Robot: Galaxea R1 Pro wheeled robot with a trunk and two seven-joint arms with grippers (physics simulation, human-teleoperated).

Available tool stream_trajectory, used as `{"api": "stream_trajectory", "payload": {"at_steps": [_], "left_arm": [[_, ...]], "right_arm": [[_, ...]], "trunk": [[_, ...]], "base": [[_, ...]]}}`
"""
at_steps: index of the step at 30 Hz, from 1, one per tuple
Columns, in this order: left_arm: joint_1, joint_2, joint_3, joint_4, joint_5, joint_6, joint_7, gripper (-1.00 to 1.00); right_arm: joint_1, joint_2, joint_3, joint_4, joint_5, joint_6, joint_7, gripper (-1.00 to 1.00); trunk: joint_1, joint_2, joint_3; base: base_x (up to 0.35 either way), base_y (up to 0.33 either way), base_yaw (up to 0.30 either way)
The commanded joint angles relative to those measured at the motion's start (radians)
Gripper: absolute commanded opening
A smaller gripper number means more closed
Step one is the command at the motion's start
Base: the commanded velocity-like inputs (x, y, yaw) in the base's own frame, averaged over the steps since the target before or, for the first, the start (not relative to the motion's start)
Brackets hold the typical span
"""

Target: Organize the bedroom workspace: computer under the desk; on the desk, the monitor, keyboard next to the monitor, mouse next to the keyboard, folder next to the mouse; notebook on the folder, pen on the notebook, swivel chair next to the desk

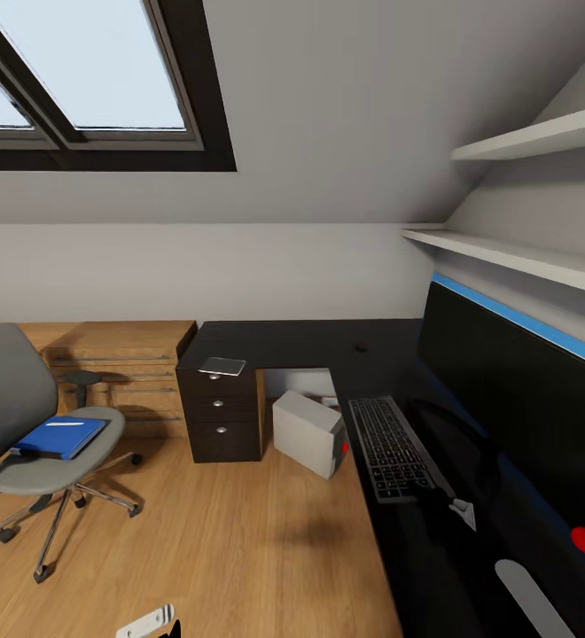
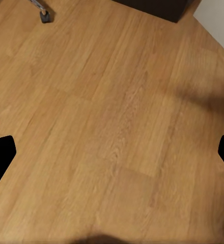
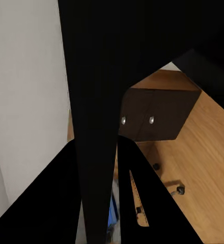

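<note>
The grey swivel chair [image 1: 27, 425] stands at the left on the wood floor, away from the desk. The blue folder [image 1: 60, 438] lies on its seat with the slim white pen [image 1: 65, 424] on top. On the black desk [image 1: 301, 341], the small grey notebook [image 1: 222, 365] lies above the drawer unit. The keyboard [image 1: 388, 447] lies before the monitor [image 1: 514, 390], and the tiny mouse [image 1: 361, 347] sits further back. Under the desk stands the computer [image 1: 308, 432]. My left gripper [image 2: 112, 152] hangs open over bare floor. My right gripper [image 3: 99, 203] merges with dark desk surfaces.
The dark three-drawer unit [image 1: 220, 416] supports the desk's left end. Low light-wood cabinets [image 1: 120, 363] line the back wall behind the chair. White shelves [image 1: 523, 257] project above the monitor. A chair caster [image 2: 45, 15] sits near the left gripper. Open floor lies between chair and desk.
</note>
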Motion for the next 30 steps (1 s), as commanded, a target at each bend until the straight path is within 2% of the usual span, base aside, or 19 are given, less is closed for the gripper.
{"api": "stream_trajectory", "payload": {"at_steps": [1,21,30], "left_arm": [[0.0,0.001,-0.004,-0.002,0.006,0.004,0.008,1.0],[0.0,0.0,-0.004,-0.002,0.006,0.004,0.008,1.0],[0.0,0.001,-0.004,-0.002,0.006,0.005,0.005,1.0]], "right_arm": [[-0.002,-0.001,0.001,0.007,-0.009,0.001,0.004,-1.0],[-0.004,0.0,0.002,0.028,-0.009,-0.004,-0.01,-1.0],[-0.004,0.001,0.001,0.027,-0.008,-0.005,-0.003,-1.0]], "trunk": [[0.0,-0.001,-0.001],[0.0,-0.001,-0.001],[0.0,-0.001,-0.001]], "base": [[0.0,0.0,0.0],[0.0,-0.023,0.0],[0.0,-0.12,0.0]]}}
